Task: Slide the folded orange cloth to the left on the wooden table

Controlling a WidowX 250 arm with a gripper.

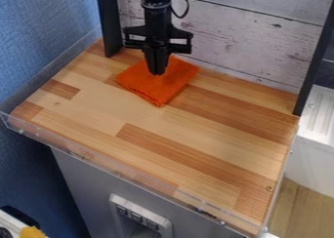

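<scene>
- Claw (156, 72) hanging down at the far side of the worktop (98, 110), left of centre; I see it closed, its two fingers together, tips right at the orange cloth (140, 81). I can't tell from my camera whether any fabric is pinched between them.
- The cloth lies folded in a rough square under the claw, one corner pointing toward the near side.
- Behind it I have a whitish plank wall (254, 42), with a black post (109, 22) on the left and another black post (314, 61) on the right.
- Along the worktop's near edge I make out a clear strip (117, 174).
</scene>
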